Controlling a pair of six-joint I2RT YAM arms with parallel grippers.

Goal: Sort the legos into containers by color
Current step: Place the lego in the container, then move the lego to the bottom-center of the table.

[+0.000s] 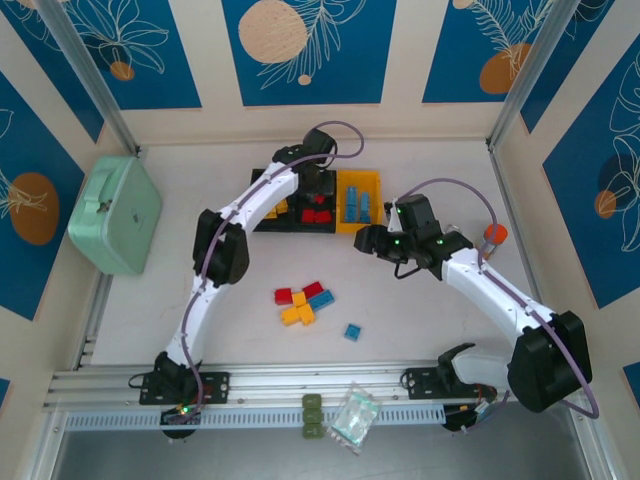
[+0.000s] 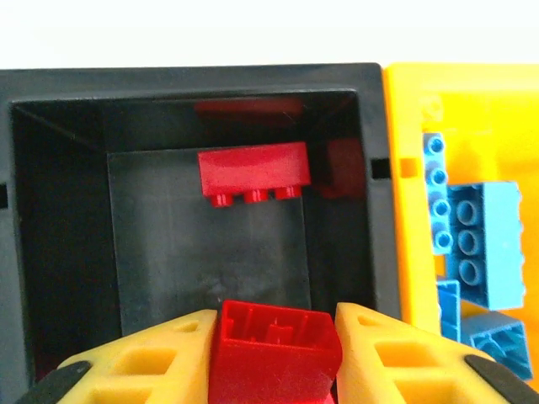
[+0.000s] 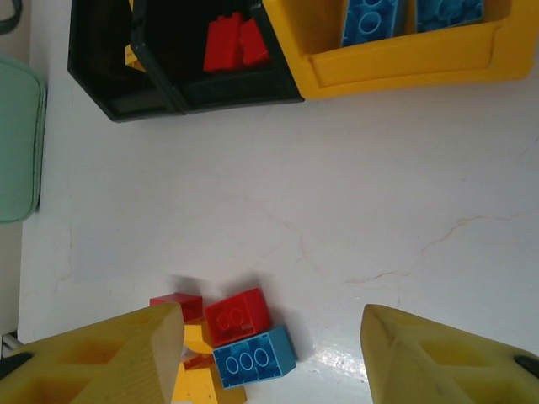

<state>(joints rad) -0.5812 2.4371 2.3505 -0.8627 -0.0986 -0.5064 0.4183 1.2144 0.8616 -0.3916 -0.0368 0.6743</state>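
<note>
One red lego (image 2: 274,358) clamped in left hand (image 2: 275,326) over black bin (image 2: 194,80); right hand (image 3: 271,326) spread, empty.

Blue leaf-print wall panels (image 1: 350,70), white tabletop (image 1: 420,300), aluminium corner posts (image 1: 88,75)

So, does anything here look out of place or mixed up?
Nothing looks spilled or mixed up. The middle black bin holds red bricks, the yellow bin blue ones, and the left gripper carries another red brick above the black bin. One blue brick lies alone, apart from the loose pile on the table.
</note>
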